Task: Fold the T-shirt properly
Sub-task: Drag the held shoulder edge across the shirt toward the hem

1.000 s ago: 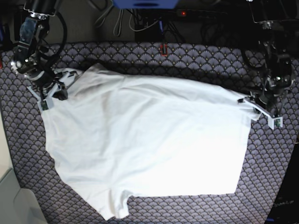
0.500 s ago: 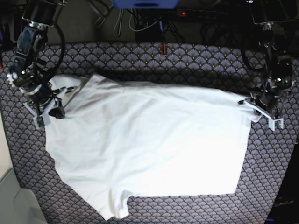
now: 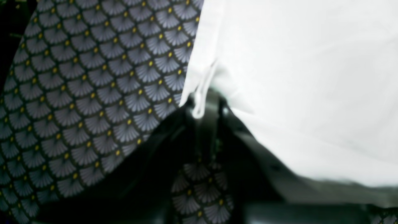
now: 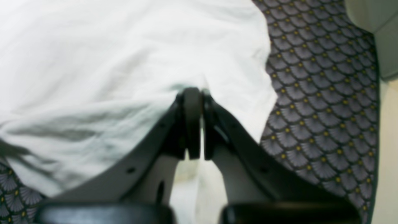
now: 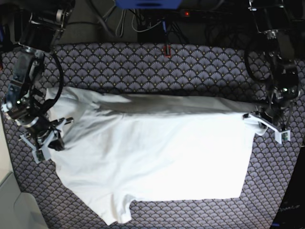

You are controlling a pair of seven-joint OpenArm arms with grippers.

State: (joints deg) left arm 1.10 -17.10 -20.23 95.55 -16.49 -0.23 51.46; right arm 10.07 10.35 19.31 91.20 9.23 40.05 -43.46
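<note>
White cotton T-shirt (image 5: 152,157), spread on the scallop-patterned cloth (image 5: 157,59); far edge lifted and drawn toward the near hem as a first fold, not yet laid down. Left gripper (image 5: 263,122) pinched shut on one end of that edge, right gripper (image 5: 46,139) clamped on the other. Judged early: fold incomplete, near sleeve (image 5: 116,210) still out, further folds remaining.
</note>
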